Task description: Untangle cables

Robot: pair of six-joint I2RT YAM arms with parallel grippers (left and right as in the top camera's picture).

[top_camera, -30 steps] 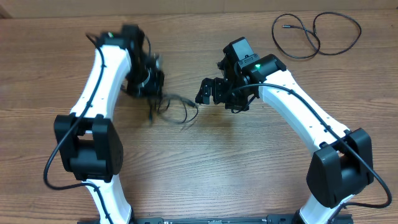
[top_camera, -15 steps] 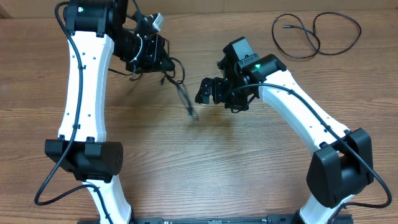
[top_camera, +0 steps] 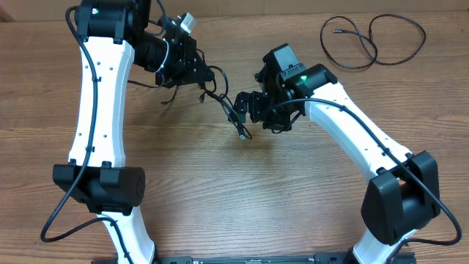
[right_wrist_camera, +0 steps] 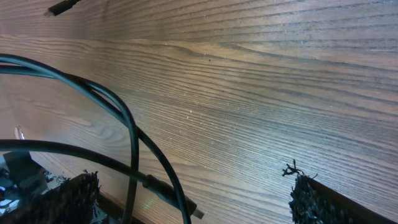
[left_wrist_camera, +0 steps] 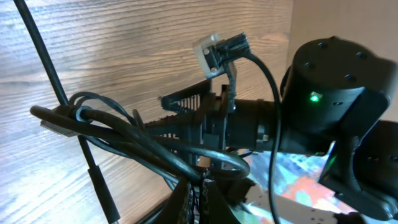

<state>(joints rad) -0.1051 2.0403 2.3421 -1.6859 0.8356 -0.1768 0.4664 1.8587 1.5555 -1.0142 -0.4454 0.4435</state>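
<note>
While left end effector [top_camera: 199,72] is keeping the cables [top_camera: 220,99] clamped | loose end [top_camera: 243,134] is swinging across to right end effector [top_camera: 239,110], jaws apart | pull-apart is becoming possible

The counter [top_camera: 242,191] is matt wood with fine raised grain. The cables [left_wrist_camera: 124,134] wear smooth black rubbery sheaths with a faint sheen; one plug tip [right_wrist_camera: 196,213] looks silvery metal. The arm shells [top_camera: 95,95] are glossy white plastic, their joints [top_camera: 99,183] matt black. The finger pads [right_wrist_camera: 314,202] of the right hand [top_camera: 242,108] look coarse and rough.
</note>
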